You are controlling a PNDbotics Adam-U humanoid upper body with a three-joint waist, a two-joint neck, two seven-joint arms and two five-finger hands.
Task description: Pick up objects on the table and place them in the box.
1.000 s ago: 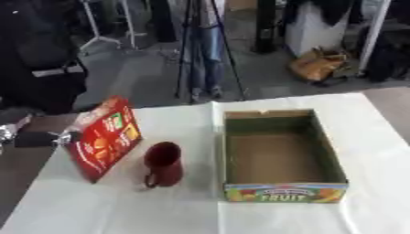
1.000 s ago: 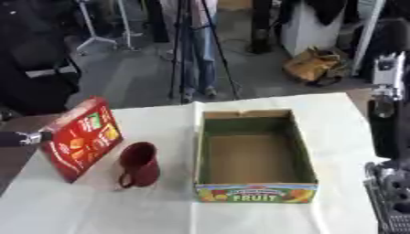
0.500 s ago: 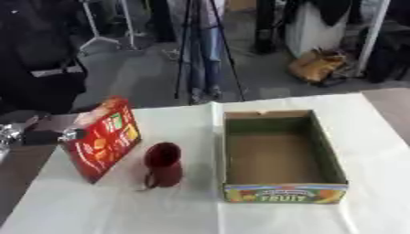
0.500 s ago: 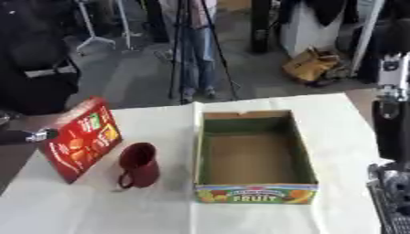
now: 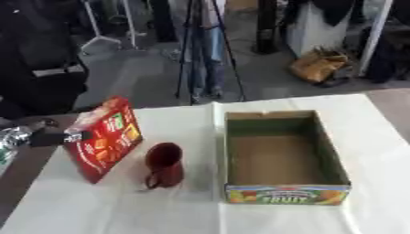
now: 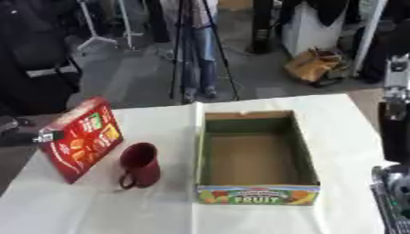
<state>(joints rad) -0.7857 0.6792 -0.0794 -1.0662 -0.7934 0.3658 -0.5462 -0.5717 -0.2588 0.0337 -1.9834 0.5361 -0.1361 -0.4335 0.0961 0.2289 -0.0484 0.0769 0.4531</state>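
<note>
White cloth covers the table (image 5: pixel 192 215); in the left eye view, a red carton (image 5: pixel 104 138) stands tilted at the left, its long axis running up and away, beside a dark red mug (image 5: pixel 164 165) with its handle toward the camera, and the left hand (image 5: pixel 40 137) touches the carton's left edge, finger state not discernible. Right eye view: the empty open box (image 6: pixel 255 157) lies lengthwise front to back right of the mug, "FRUIT" panel nearest, and the right hand (image 6: pixel 394 194) shows at the lower right edge, fingers not discernible.
</note>
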